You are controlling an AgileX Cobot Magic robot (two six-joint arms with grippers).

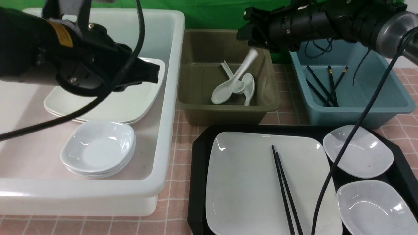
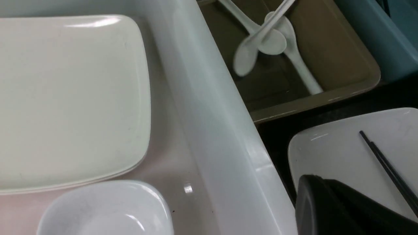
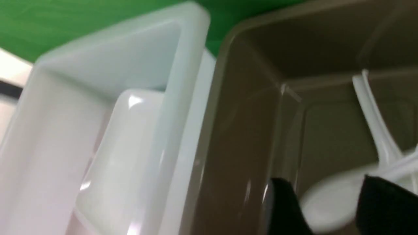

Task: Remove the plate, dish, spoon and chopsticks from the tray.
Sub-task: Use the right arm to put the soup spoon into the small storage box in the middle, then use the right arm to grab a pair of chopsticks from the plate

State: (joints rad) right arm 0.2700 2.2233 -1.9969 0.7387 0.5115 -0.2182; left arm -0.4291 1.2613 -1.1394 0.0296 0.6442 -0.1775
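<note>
The tray [image 1: 197, 182] lies at the near right of the worktop [image 1: 168, 195], and on it we see the plate [image 1: 241, 182], with the chopsticks [image 1: 284, 189] lying side by side across it. Right of the plate, we have two small white dishes on the tray, a far dish [image 1: 359, 151] and a near dish [image 1: 375, 207]. Just beyond the tray stands the olive tub [image 1: 215, 114], where the blurred spoon [image 1: 233, 80] leans, handle raised, over two other spoons. Our right pincer [image 1: 249, 32] is above that tub, its fingers parted wide and gripping nothing, with the spoon just below. Right of the olive tub, we find the blue tub [image 1: 352, 114] with black chopsticks inside. To the left stands the big white tub [image 1: 169, 107], holding large plates [image 1: 107, 101] stacked at its far part and small dishes [image 1: 98, 150] stacked nearer. Our left pincer [image 2: 323, 187] is over it, its fingertips together and empty.
</note>
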